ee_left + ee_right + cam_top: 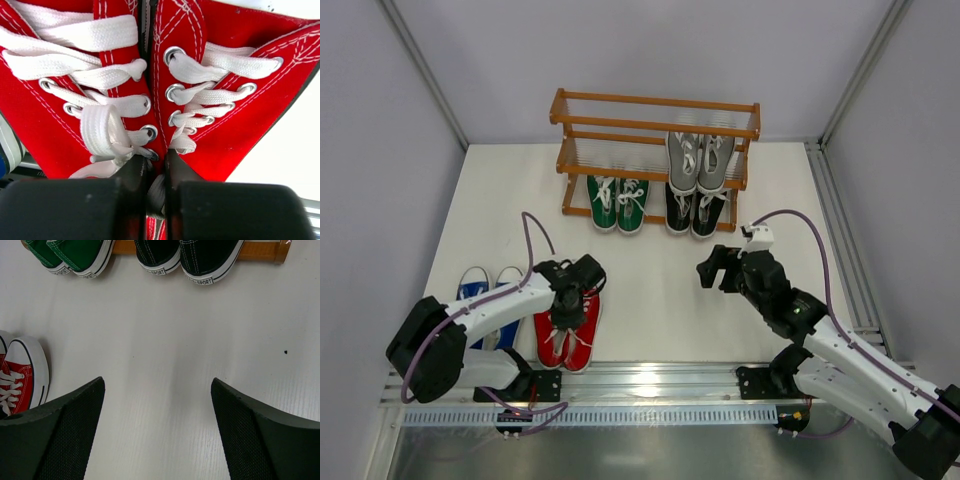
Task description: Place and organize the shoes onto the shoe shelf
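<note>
The red pair (570, 338) sits side by side at the table's near left. My left gripper (566, 300) is shut on the two inner collars of the red shoes, pinching them together (156, 161); white laces (105, 125) fill the left wrist view. The blue pair (485, 295) lies left of it, partly hidden by the left arm. On the orange-brown shoe shelf (655, 103) the green pair (618, 202) and the black pair (695, 212) are on the lowest tier and the grey pair (700, 160) on the middle one. My right gripper (720, 270) is open and empty over bare table (157, 385).
The right wrist view shows the green heels (75, 257), the black heels (195, 260), the shelf's bottom rail (260, 250) and a red toe (22, 375). The top tier holds no shoes. Grey walls enclose the table; a metal rail (650, 378) runs along the near edge.
</note>
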Robot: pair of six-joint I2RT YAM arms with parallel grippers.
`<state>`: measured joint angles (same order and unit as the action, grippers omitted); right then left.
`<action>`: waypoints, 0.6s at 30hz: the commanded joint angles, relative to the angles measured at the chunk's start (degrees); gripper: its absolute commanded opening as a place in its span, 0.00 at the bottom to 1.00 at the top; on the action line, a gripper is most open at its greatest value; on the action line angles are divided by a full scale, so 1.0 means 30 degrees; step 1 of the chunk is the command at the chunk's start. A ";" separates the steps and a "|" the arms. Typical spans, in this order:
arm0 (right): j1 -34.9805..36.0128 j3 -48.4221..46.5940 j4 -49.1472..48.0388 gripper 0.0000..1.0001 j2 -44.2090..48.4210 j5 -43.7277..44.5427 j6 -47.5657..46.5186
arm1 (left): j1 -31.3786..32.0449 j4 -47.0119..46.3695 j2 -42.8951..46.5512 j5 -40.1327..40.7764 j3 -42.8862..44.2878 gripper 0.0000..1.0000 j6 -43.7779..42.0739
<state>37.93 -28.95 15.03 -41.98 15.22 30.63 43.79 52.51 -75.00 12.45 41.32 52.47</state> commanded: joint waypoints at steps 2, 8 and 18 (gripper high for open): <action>0.0129 0.0099 -0.0790 0.86 0.0252 0.0082 0.0102 | 0.0227 -0.2913 -0.0341 -0.2360 -0.1116 0.00 0.0119; 0.0129 -0.0047 -0.0265 0.84 0.0456 0.0257 0.0014 | 0.0344 -0.3588 0.0740 -0.3036 -0.1002 0.00 0.0235; 0.0129 -0.1043 0.2167 0.88 0.2008 0.1663 -0.0250 | 0.0638 -0.1976 0.3937 0.0273 0.4299 0.00 -0.1082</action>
<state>37.93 -29.10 19.42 -37.58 17.28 30.33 45.78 51.70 -66.50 10.24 47.05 51.24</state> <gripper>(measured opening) 0.879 0.054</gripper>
